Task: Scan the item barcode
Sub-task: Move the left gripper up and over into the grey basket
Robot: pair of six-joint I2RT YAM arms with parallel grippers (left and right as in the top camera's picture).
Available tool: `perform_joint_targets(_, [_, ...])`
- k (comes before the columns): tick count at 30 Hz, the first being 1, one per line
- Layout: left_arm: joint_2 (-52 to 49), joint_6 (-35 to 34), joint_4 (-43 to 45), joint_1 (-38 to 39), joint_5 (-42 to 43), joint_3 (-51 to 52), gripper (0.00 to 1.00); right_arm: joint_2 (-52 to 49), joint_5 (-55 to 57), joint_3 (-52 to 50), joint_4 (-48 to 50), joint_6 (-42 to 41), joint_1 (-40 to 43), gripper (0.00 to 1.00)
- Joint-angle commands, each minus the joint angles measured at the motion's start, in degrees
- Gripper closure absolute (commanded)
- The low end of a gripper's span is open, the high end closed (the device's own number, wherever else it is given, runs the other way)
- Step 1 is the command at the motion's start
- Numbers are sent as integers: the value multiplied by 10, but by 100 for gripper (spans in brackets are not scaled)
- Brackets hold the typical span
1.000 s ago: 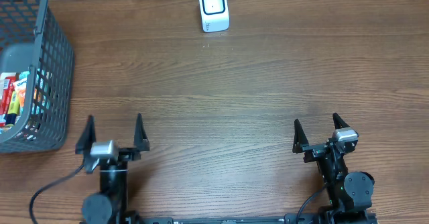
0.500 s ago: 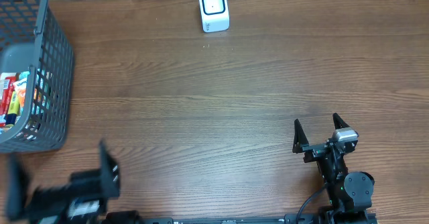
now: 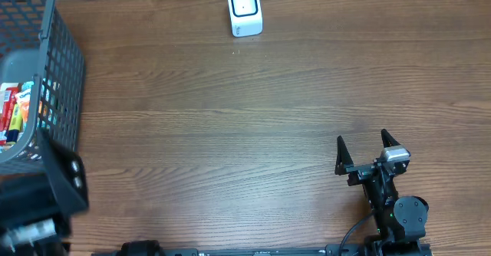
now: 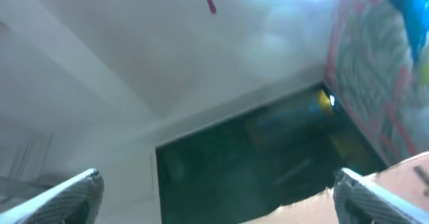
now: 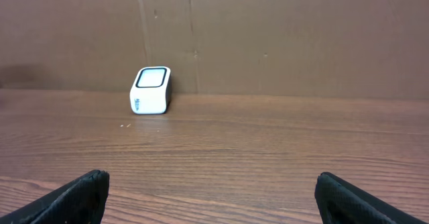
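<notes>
both grippers stand wide open and empty. a second ago your left gripper (image 4: 216, 187) sat at the near table edge. it has since swung hard left and now blurs high above the level of the basket (image 3: 46, 26), where the packaged items (image 3: 11, 112) lie. the right gripper (image 3: 367, 152) has not moved. the scanner (image 3: 245, 10) sits well apart at the far edge, so you're only starting the pick.

You see a wood-grain table (image 3: 230, 126) filling the overhead frame, and a brown cardboard wall (image 5: 301, 36) across the right wrist view's upper half.
</notes>
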State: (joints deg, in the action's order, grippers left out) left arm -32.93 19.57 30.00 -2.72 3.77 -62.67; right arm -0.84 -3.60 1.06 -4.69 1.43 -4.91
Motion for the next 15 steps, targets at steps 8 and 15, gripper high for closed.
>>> perform_joint_targets(8, [-248,20,-263,1,-39,-326,0,7,5,-6,2,-4,2,0])
perform_joint_targets(15, [-433,-14,-562,1,-84,-597,0,7,5,-6,2,-4,2,0])
